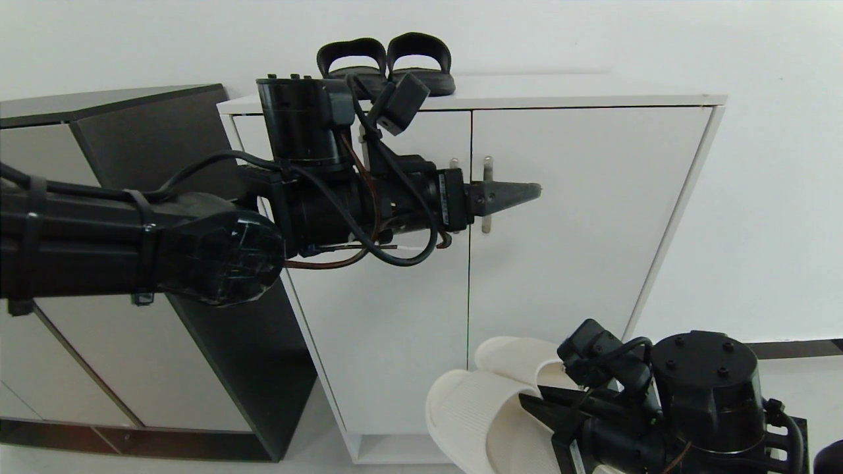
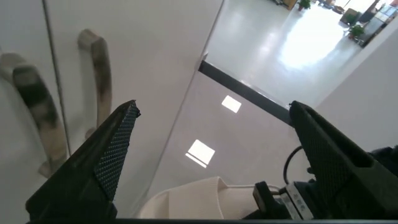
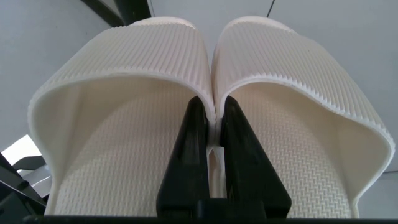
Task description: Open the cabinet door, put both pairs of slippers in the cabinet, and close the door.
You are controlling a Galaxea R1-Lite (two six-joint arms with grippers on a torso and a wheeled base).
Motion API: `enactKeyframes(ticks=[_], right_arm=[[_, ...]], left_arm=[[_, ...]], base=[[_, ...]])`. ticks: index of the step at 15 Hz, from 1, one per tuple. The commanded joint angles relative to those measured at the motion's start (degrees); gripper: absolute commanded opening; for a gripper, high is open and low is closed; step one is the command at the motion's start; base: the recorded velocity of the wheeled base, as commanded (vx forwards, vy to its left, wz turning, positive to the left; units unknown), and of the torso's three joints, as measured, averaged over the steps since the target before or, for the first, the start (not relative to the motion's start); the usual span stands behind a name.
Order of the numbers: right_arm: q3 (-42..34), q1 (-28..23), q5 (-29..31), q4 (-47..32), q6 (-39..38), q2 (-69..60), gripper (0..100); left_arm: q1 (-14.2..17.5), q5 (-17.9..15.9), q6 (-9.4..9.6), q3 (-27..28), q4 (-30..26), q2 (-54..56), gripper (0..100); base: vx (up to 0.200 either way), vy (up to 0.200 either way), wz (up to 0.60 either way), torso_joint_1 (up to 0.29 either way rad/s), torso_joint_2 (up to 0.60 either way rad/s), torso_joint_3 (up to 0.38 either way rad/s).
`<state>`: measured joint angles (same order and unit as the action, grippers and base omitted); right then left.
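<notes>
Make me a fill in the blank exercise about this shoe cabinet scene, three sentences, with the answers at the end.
1. The slippers clamped in the right gripper are ___ in colour.
2. The black slippers sit on ___ of the cabinet.
3. On the left gripper, the jaws are ___, close to the door handles.
Answers: white; top; open.

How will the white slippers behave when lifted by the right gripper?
Probably light and soft: the white slippers look like ribbed foam. Pinched only at their inner edges by the right gripper, they may sag or swing. The ribbed texture likely resists slipping.
</notes>
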<state>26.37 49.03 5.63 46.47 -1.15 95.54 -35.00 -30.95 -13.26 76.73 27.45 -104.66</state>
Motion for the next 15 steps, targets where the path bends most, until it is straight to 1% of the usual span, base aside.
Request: enactKeyframes(ticks=[1,4,9,15], right_arm=[[0.0,0.0,0.1,0.0,0.0,0.2,0],[0.0,0.0,0.0,0.0,0.0,0.2,0],[-0.1,0.0,0.0,0.0,0.0,0.8,0],[-0.7,0.0,-1.6,0.0,0.0,0.6,0]], left_arm=[[0.0,1.2,-0.01,1.6,0.1,-1.9,100],[0.2,4.1,-0.01,3.6,0.1,-4.1,100],[0.6,7.5,-0.01,6.2,0.1,-7.1,100],[0.4,7.5,0.08,7.6,0.1,-8.7,100]], base=[[0.000,0.000,0.00,0.000,0.00,0.000],[0.000,0.000,0.00,0.000,0.00,0.000],[0.000,0.000,0.00,0.000,0.00,0.000],[0.000,0.000,0.00,0.000,0.00,0.000]])
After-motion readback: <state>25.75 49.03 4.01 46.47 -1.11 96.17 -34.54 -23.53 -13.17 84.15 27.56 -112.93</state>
